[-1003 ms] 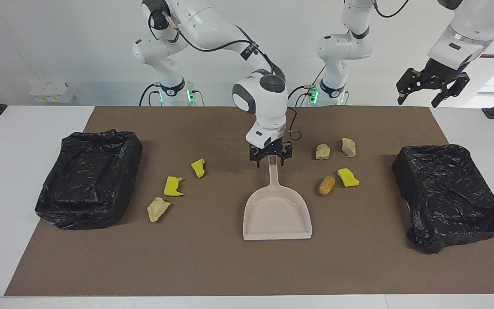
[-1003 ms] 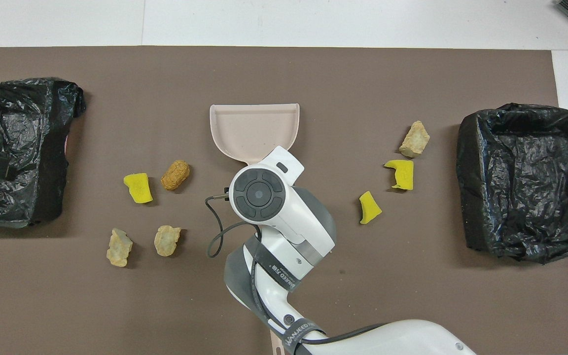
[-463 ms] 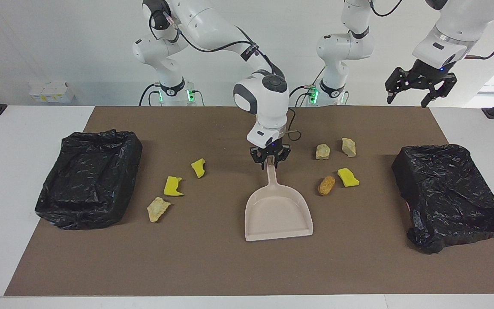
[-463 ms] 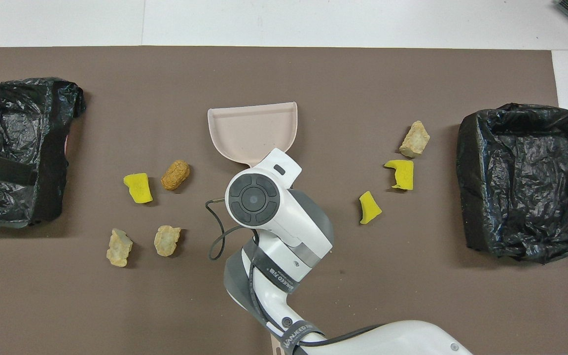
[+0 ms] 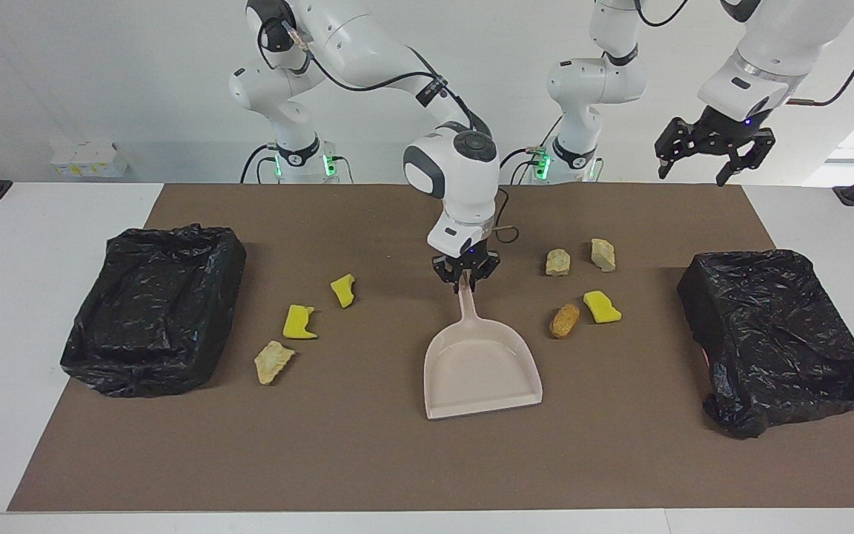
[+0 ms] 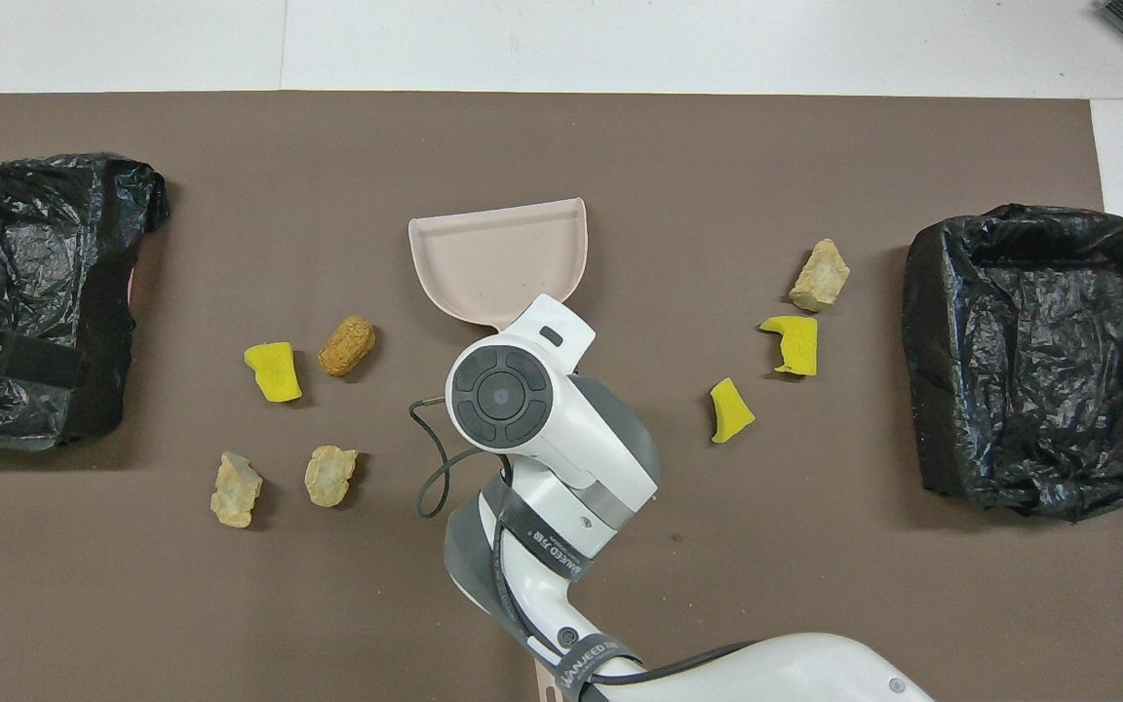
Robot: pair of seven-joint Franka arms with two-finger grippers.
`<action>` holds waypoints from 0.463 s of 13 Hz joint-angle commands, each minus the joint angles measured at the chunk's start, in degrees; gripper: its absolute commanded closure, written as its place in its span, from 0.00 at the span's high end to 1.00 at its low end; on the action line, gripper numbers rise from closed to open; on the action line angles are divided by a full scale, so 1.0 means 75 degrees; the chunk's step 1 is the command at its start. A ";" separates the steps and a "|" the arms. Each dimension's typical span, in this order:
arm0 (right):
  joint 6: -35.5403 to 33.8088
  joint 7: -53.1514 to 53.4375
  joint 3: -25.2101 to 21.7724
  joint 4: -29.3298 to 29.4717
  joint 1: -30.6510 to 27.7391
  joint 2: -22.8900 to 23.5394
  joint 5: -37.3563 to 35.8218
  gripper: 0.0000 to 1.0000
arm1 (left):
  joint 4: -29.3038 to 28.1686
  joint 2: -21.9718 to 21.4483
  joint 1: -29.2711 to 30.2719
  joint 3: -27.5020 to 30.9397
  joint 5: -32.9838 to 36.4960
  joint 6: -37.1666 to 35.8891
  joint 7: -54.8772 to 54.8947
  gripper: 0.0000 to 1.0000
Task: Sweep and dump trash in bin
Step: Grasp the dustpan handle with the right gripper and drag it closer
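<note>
Scanning from the right arm's end of the table, I see that the first bin [image 5: 101, 356] has nothing swept into it yet. Three pieces of the trash lie untouched beside it on the brown mat [image 5: 368, 460]: a tan lump [image 5: 273, 361] and two yellow chunks [image 5: 299, 322] [image 5: 343, 290].

At mid-table is the real change. The right gripper [image 5: 465, 280], spread wide a second ago, has now clenched onto the handle of the dustpan [image 5: 482, 371]. The pan has twisted slightly on the mat as the fingers bit. I judge the pickup done and the pan ready to lift or position.

Toward the left arm's end, two tan lumps [image 5: 558, 262] [image 5: 603, 254], the orange-brown lump [image 5: 565, 320] and a yellow chunk [image 5: 602, 307] have not moved.

The left gripper [image 5: 694, 174], released and empty, has drifted inward above the mat's edge. The second bin [image 5: 775, 334] waits beneath it, and I see no brush anywhere.
</note>
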 commanded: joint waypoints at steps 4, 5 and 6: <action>-0.0342 -0.1372 0.0015 -0.0132 -0.0652 -0.0593 0.0027 0.00 | -0.1423 -0.1009 -0.0571 0.0071 0.0047 0.0119 -0.0248 1.00; -0.0646 -0.1934 0.0015 -0.0132 -0.0874 -0.0769 0.0027 0.00 | -0.1704 -0.1092 -0.0688 0.0071 0.0036 0.0154 -0.0783 1.00; -0.0997 -0.2659 0.0026 -0.0143 -0.1050 -0.0921 0.0027 0.00 | -0.1893 -0.1162 -0.0956 0.0024 0.0024 0.0212 -0.1485 1.00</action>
